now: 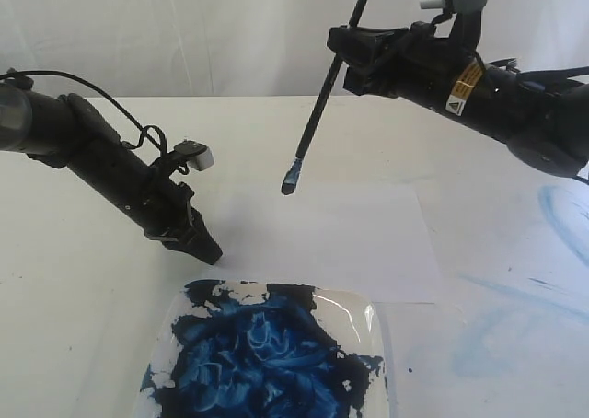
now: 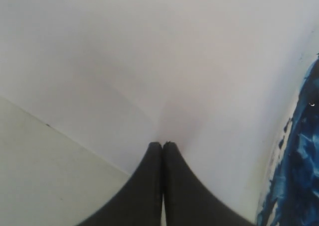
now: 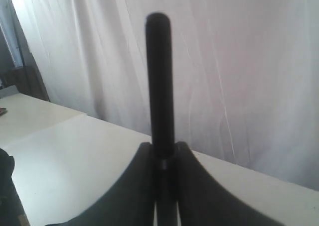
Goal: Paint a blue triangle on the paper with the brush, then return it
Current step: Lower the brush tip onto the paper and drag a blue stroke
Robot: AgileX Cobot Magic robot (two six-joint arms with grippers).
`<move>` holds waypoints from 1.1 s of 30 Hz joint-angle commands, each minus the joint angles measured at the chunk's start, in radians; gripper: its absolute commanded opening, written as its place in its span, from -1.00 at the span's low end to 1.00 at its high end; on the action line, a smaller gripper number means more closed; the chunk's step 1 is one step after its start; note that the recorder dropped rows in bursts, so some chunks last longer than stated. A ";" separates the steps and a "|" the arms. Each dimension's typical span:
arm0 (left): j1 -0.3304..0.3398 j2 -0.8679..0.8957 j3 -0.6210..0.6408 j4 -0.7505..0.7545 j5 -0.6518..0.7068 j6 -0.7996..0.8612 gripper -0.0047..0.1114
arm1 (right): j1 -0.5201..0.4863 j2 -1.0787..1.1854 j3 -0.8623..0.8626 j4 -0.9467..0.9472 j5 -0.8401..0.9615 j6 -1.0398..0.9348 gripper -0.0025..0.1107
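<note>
The brush (image 1: 322,96) hangs tilted above the table, its black handle clamped in my right gripper (image 1: 339,50) at the upper right. Its blue-stained bristles (image 1: 290,178) hover over the far left part of the white paper (image 1: 359,243), apart from it. In the right wrist view the handle (image 3: 159,81) stands up between the shut jaws of that gripper (image 3: 164,149). My left gripper (image 1: 210,250) is shut with nothing in it, tips down on the paper's near left corner; the left wrist view shows its closed fingertips (image 2: 162,145) on the paper (image 2: 164,61). No blue triangle shows on the paper.
A clear tray (image 1: 373,321) smeared with dark blue paint (image 1: 267,354) lies at the front, just before the paper; its edge shows in the left wrist view (image 2: 294,171). Pale blue smears (image 1: 552,215) mark the tabletop at the right. A white curtain hangs behind.
</note>
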 commanded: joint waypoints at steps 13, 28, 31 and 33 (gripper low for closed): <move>-0.003 0.007 0.003 0.012 0.011 -0.003 -0.92 | 0.000 0.000 -0.007 0.013 0.173 0.066 -0.96; -0.003 0.007 0.003 0.012 0.013 -0.005 -0.92 | 0.000 -0.030 -0.007 0.064 0.308 -0.015 -0.96; -0.003 0.007 0.003 0.012 0.013 -0.005 -0.92 | -0.009 -0.041 -0.007 0.064 0.329 -0.015 -0.96; -0.003 0.007 0.003 0.012 0.013 -0.005 -0.92 | -0.012 -0.044 -0.007 0.064 0.331 -0.026 -0.96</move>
